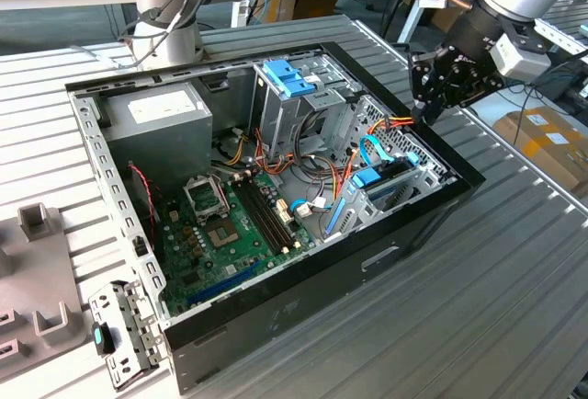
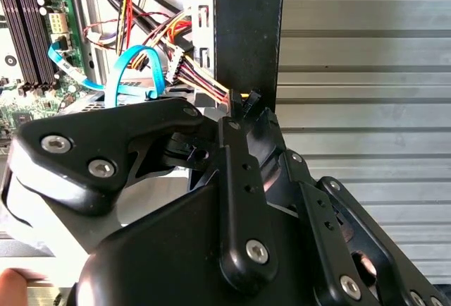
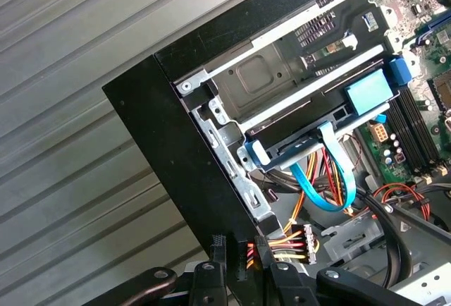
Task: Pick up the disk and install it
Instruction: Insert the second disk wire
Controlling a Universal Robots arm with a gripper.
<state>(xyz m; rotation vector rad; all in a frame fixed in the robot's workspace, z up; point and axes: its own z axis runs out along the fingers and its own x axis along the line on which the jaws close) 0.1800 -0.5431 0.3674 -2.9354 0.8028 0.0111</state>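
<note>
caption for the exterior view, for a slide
Robot arm's pincer hovering at the open computer case's right-hand edge, above the blue-railed disk sitting in its lower bay.

Black tool (image 2: 243,108) at case wall (image 2: 248,31), beside coloured wires (image 2: 194,73).

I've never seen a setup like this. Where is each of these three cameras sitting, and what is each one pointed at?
Exterior view: off the arm, above and to one side, looking down at the open computer case on a ribbed table; the arm's pincer hangs over the case's edge at the exterior view's right.
Second wrist view: on the arm, looking past the pincer at the case wall and coloured wires.
First wrist view: on the arm, looking into the case at the disk.
Both wrist views share the curved blue cable.
</note>
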